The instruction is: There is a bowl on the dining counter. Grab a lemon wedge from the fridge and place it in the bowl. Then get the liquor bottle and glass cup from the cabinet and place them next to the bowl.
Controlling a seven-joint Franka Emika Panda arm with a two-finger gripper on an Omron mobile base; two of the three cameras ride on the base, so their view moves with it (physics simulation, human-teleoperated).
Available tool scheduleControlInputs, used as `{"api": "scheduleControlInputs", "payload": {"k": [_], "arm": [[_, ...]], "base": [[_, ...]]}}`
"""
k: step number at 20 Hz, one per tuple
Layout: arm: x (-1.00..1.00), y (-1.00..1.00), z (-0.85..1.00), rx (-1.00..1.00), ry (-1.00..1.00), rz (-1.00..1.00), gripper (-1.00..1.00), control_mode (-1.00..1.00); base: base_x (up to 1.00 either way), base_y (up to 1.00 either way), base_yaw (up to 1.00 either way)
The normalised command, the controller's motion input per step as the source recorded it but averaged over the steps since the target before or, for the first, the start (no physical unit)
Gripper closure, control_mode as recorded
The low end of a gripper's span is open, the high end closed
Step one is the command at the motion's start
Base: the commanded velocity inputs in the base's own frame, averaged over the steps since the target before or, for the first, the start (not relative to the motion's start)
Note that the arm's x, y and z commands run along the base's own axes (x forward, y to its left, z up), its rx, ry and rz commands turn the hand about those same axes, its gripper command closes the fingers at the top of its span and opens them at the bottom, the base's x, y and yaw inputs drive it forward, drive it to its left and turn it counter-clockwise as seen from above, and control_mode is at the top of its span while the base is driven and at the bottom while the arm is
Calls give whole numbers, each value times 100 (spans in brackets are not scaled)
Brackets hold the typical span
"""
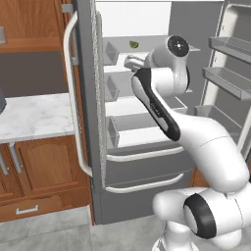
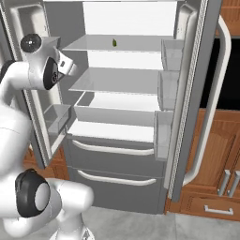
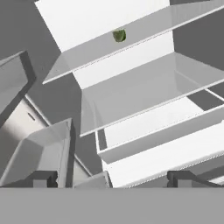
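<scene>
Green lemon wedge (image 3: 119,35) sits on the open fridge (image 2: 122,89) top shelf; spread gripper (image 3: 113,177) hangs well short.

I stand in a home kitchen, facing a tall grey fridge (image 1: 147,162) with both doors swung wide, its pale shelves (image 2: 117,79) and door bins (image 2: 56,119) on show. Reddish-brown wooden cabinets (image 1: 44,166) with metal handles flank it, a white marble countertop (image 1: 34,115) runs to one side, and grey tiles cover the floor (image 1: 49,230).
</scene>
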Motion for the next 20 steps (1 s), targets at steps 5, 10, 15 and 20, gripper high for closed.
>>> {"api": "scheduleControlInputs", "payload": {"k": [5,10,15,20], "arm": [[0,-97,4,-20,0,0,-100,-100],[0,-78,13,-14,-13,0,-100,-100],[-12,-35,10,-1,-8,0,-100,-100],[-6,-1,0,-1,-2,0,-100,-100]], "base": [[0,0,0],[0,0,0],[0,0,0],[0,0,0]]}}
